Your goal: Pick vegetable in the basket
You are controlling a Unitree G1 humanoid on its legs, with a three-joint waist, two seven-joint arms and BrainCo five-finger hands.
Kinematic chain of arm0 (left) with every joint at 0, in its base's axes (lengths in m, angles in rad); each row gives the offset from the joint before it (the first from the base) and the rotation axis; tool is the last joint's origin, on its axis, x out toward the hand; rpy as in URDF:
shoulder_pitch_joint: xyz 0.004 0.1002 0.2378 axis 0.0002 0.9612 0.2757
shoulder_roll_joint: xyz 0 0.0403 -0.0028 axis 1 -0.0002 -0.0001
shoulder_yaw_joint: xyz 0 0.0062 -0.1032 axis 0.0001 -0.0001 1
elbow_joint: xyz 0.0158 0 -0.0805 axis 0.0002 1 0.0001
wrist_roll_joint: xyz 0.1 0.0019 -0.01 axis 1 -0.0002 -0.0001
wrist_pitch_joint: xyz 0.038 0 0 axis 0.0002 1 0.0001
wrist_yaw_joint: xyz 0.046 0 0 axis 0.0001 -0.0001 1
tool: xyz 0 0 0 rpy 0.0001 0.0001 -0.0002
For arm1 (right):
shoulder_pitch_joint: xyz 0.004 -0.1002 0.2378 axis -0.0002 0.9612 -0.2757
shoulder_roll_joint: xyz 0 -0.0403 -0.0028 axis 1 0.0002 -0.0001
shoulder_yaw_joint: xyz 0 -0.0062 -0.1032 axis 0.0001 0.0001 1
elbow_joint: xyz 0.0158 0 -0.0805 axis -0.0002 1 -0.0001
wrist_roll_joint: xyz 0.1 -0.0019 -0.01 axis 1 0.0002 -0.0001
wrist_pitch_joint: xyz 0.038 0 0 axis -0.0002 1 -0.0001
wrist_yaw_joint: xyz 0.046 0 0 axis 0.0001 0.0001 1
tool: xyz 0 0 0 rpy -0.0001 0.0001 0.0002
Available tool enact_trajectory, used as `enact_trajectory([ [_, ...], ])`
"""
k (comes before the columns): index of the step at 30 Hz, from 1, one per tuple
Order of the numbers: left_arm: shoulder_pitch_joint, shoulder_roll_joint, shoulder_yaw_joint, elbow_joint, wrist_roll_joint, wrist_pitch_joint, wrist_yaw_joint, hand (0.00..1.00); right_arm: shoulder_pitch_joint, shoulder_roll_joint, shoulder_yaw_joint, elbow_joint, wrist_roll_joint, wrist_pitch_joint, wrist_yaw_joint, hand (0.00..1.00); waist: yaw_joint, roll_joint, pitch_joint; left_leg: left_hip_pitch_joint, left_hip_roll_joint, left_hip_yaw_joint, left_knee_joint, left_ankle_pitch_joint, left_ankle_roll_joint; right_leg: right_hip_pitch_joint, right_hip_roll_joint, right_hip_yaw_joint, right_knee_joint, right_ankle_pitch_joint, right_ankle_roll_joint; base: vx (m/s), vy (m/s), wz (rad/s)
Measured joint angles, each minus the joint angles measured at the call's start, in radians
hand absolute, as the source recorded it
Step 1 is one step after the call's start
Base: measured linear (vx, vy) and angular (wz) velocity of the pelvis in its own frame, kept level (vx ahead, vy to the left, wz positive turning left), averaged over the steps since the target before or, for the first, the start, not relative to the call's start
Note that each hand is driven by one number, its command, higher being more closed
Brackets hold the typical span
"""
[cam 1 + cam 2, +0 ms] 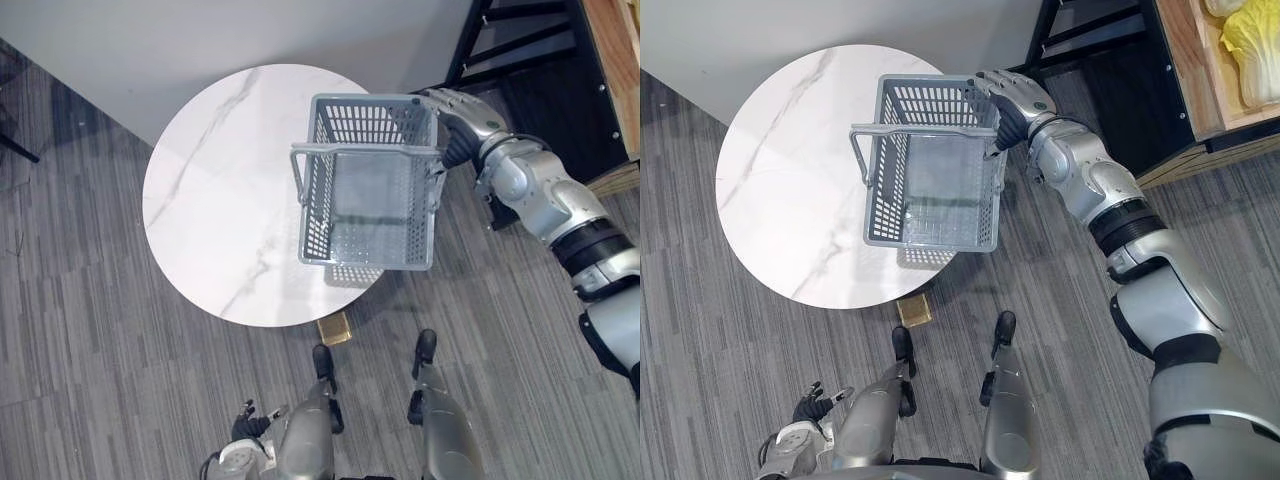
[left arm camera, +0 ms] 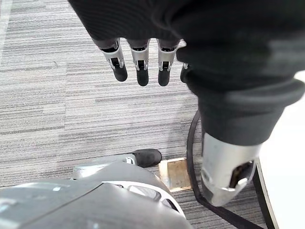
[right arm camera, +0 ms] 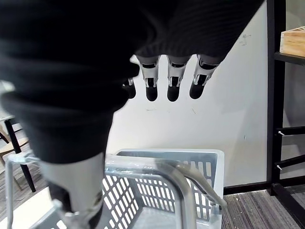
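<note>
An empty grey plastic basket [image 1: 370,215] rests on the right side of the round white marble table [image 1: 220,200] and reaches past the table's right edge. Its handles [image 3: 183,183] stand raised above the rim. My right hand [image 1: 1012,98] is over the basket's far right corner, its fingers [image 3: 171,83] straight and holding nothing, the thumb down beside the handle. Pale green leafy vegetables [image 1: 1252,42] lie in a wooden crate [image 1: 1200,70] on a rack at the far right. My left hand [image 1: 812,408] hangs low by my side, with relaxed fingers [image 2: 140,67] over the floor.
A black metal rack [image 1: 520,40] stands behind and to the right of the table, holding the wooden crate. A light wall [image 1: 200,40] runs behind the table. A small wooden block [image 1: 335,328] lies on the grey striped floor under the table's near edge.
</note>
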Motion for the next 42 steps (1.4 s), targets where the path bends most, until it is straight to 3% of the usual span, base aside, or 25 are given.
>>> enact_trajectory([
  [12, -0.012, -0.001, -0.006, -0.002, 0.0, -0.002, 0.023, 0.0, -0.08, 0.07, -0.04, 0.105, 0.0, 0.022, -0.021, 0.0, 0.01, 0.001, 0.028, -0.017, -0.004, -0.024, 0.002, 0.003, 0.002, 0.006, -0.005, -0.025, -0.013, 0.005, 0.0, 0.03, 0.004, 0.06],
  [21, -0.021, 0.006, -0.041, -0.01, 0.001, -0.003, 0.031, 0.0, -0.085, 0.08, -0.079, 0.185, 0.0, 0.034, -0.022, 0.0, 0.026, 0.005, 0.035, -0.036, -0.006, -0.053, 0.002, 0.014, 0.003, 0.006, -0.009, -0.05, -0.015, 0.005, 0.0, 0.02, 0.001, 0.09],
  [42, -0.025, 0.016, -0.097, -0.011, 0.004, -0.014, 0.057, 0.0, -0.035, 0.121, -0.118, 0.248, -0.001, 0.039, -0.044, 0.0, 0.029, 0.014, 0.039, -0.044, -0.006, -0.052, -0.001, 0.017, 0.003, -0.004, -0.009, -0.048, -0.015, 0.005, 0.0, 0.02, 0.0, 0.0],
])
